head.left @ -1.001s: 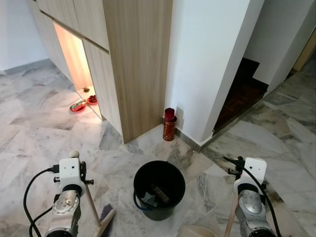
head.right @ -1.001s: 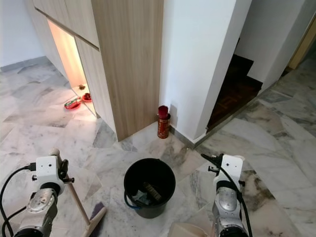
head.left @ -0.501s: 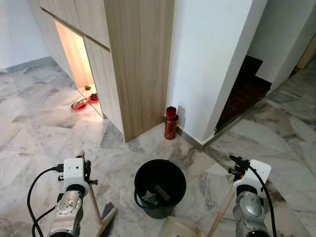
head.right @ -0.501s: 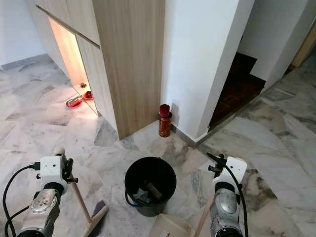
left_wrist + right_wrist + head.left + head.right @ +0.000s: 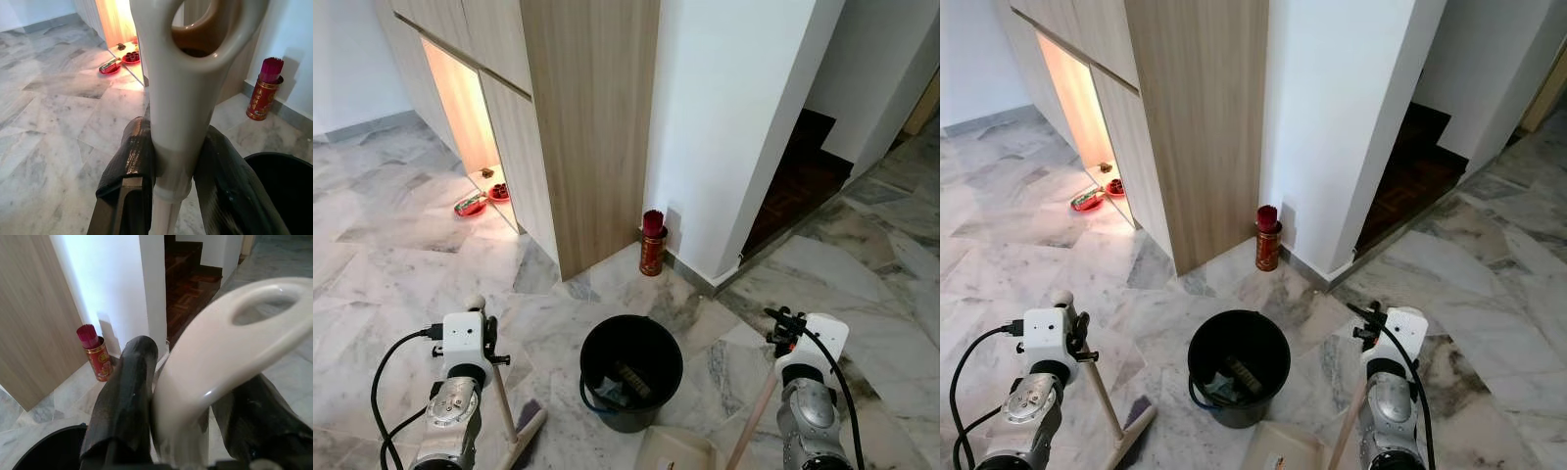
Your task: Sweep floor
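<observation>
A cream broom handle (image 5: pixel 181 98) with a loop at its top is clamped between the black fingers (image 5: pixel 129 166) of my left gripper (image 5: pixel 176 171), which is shut on it. In the left eye view the broom pole (image 5: pixel 499 392) slants down to its brush head (image 5: pixel 529 423) on the marble floor, left of a black bucket (image 5: pixel 631 367). My right gripper (image 5: pixel 190 416) is shut on the curved cream dustpan handle (image 5: pixel 220 362). Its pole (image 5: pixel 749 421) leads down to the beige dustpan (image 5: pixel 675 452), just in front of the bucket. Some litter lies inside the bucket.
A red incense tin (image 5: pixel 652 245) stands at the foot of the white wall corner. A wooden cabinet (image 5: pixel 587 127) rises beyond the bucket, with a lit niche holding red dishes (image 5: pixel 475 204) to the left. A dark stairway opening (image 5: pixel 798 181) lies at the right.
The whole view has shifted a little. The dustpan has come further into sight at the bottom edge, nearer the bucket. Both grippers keep their hold.
</observation>
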Controlling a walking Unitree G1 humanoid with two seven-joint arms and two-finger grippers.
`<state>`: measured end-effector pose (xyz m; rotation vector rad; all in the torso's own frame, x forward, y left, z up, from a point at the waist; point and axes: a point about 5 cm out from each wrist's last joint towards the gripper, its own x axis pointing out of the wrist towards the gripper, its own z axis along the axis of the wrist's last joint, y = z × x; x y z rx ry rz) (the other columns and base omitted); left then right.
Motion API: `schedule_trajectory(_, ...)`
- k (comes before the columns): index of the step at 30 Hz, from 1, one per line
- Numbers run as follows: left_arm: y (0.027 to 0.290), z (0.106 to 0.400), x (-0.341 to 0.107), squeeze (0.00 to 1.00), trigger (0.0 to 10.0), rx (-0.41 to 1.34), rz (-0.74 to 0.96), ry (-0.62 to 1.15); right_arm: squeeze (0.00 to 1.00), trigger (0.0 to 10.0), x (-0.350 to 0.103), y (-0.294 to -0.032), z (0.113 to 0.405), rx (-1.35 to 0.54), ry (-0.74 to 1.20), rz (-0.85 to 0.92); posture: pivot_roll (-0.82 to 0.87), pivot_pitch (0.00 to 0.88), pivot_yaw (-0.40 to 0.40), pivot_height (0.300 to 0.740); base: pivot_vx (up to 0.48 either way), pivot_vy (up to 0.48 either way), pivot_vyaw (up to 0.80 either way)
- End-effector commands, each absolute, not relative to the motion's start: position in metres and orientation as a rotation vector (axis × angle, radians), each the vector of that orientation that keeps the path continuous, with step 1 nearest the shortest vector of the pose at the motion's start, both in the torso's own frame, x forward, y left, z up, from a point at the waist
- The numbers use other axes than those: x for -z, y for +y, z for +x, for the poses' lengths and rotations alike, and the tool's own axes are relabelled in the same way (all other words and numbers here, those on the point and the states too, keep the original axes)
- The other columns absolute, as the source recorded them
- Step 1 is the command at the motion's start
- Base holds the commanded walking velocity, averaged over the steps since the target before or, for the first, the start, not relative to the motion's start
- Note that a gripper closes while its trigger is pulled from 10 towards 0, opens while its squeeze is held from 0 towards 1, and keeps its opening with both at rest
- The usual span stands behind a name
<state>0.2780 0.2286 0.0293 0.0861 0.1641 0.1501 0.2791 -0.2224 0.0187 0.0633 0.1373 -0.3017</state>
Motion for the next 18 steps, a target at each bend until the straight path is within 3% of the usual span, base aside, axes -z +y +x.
schedule_trajectory(1,0.225,0.278,-0.028,0.00,10.0,-0.142,0.075,0.172,1.00,10.0,-0.034,-0.224,0.290,0.279,0.068,0.040,0.11,0.008,-0.053,0.740,0.000,0.000,0.00)
schedule_trajectory(7,0.225,0.278,-0.028,0.00,10.0,-0.145,0.071,0.170,1.00,10.0,-0.037,-0.222,0.293,0.258,0.060,0.011,0.11,0.011,-0.058,0.740,0.000,0.000,0.00)
schedule_trajectory(8,0.225,0.277,-0.028,0.00,10.0,-0.145,0.070,0.170,0.94,10.0,-0.037,-0.221,0.293,0.258,0.060,0.011,0.11,0.011,-0.058,0.740,0.000,0.000,0.00)
schedule_trajectory(9,0.225,0.277,-0.028,0.00,10.0,-0.145,0.070,0.169,0.00,10.0,-0.036,-0.221,0.293,0.256,0.063,0.009,0.11,0.011,-0.059,0.740,0.000,0.000,0.00)
schedule_trajectory(18,0.225,0.275,-0.026,0.00,10.0,-0.147,0.069,0.173,0.00,10.0,-0.018,-0.222,0.280,0.280,0.153,-0.011,0.11,0.010,-0.063,0.740,0.000,0.000,0.00)
